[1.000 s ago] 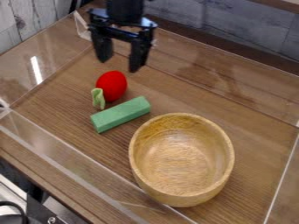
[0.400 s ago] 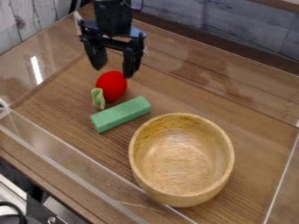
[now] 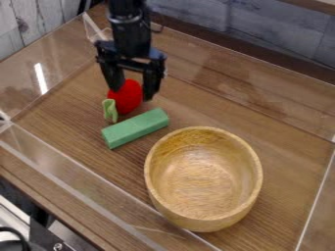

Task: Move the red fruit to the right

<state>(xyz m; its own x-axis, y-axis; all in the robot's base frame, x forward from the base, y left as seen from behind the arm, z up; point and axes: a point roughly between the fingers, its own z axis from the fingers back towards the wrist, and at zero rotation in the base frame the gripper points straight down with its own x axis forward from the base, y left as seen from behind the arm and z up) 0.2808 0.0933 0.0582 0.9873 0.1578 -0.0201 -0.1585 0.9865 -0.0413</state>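
Wood-grain planks make up the surface [image 3: 78, 147], which is ringed by low clear plastic walls [image 3: 157, 211], with a pale grey boarded backdrop behind it. Nearest the camera sits a round wooden bowl [image 3: 203, 177], upright and with nothing visible inside it, filling much of the lower right part of the view. Just beyond its upper left rim, and apart from it, lies a flat green rectangular block [image 3: 136, 127], set at a slant on the planks. Behind the block's left end is the red fruit [image 3: 127, 96], small and matte, with its light green leafy end [image 3: 110, 109] pointing to the left and resting close to the block (whether the two touch cannot be told from this angle). The black pincer [image 3: 132, 80] points straight down over the fruit with its two fingers spread wide, one finger [image 3: 108, 78] to the left of the fruit and the other to its right, so that the fruit lies between them; the fingers are not closed on it, and nothing is gripped. Farther back, the dark arm rises out of the top of the picture.
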